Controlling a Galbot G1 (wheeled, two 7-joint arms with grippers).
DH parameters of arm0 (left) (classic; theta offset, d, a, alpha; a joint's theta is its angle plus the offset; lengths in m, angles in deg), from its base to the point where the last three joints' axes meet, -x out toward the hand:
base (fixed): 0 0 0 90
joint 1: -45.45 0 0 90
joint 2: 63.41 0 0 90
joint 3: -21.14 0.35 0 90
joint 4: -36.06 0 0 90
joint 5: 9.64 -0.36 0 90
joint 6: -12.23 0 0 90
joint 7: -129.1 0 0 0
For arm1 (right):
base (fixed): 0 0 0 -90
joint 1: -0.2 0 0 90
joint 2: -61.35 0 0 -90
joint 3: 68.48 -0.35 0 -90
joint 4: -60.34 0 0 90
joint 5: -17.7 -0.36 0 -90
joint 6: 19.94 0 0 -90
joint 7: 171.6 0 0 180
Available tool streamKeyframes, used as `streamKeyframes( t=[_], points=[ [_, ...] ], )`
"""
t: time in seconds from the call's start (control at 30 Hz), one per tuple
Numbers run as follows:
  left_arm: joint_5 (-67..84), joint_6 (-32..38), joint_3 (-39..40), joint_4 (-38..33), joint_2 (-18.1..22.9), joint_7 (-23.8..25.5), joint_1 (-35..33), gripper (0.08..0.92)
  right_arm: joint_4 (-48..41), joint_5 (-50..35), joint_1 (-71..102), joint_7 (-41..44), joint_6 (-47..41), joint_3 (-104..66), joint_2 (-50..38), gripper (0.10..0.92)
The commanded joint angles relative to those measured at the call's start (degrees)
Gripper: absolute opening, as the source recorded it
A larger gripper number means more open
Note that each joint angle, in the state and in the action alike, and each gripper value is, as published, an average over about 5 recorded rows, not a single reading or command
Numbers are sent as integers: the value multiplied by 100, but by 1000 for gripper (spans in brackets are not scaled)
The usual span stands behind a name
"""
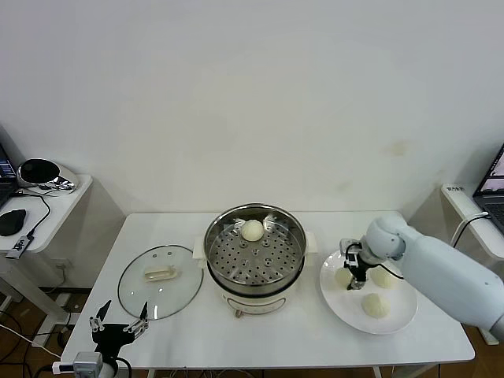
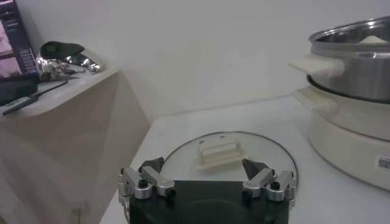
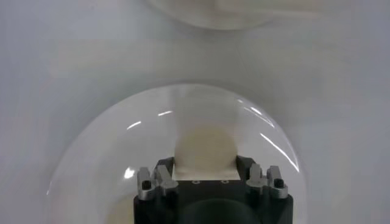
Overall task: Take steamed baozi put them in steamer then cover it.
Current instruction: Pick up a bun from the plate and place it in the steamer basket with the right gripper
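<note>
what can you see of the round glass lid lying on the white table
The round clear glass lid with a metal rim and a cream-white block handle on top lies flat, handle up, on the white table, to the left of the steel steamer and not on it. The open left gripper is near its front edge without touching it.

The setting was a robotics test room staged as a kitchen corner, not a real home kitchen. A plain white table (image 1: 260,346) stood against a bare, undecorated white wall (image 1: 260,94), and it carried only cooking props: an electric steamer (image 1: 255,260), a glass lid (image 1: 160,280) and a white plate (image 1: 394,319). Side desks flanked the table; the one on the robot's left (image 1: 47,209) held a computer mouse (image 1: 11,221) and cables, and a laptop (image 1: 492,189) sat open on the opposite side. Loose cables lay on the floor.
</note>
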State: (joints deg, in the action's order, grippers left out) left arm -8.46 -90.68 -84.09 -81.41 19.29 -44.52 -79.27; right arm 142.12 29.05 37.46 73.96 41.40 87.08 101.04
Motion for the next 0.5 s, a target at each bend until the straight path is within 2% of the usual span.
streamKeyframes(
  t=[0.03,0.27,0.5],
  points=[
    [-39,-1,27,-16,1,-8,78,823,795,-1115,-1826,256,-307,948,-478,628],
    [-29,-32,-2,-169,-24,-2,153,823,934,-2292,-3639,536,-688,1949,49,628],
    [-103,-123,-51,-167,-110,-50,216,823,288,-2991,-4501,644,-865,2564,1283,628]
  ],
)
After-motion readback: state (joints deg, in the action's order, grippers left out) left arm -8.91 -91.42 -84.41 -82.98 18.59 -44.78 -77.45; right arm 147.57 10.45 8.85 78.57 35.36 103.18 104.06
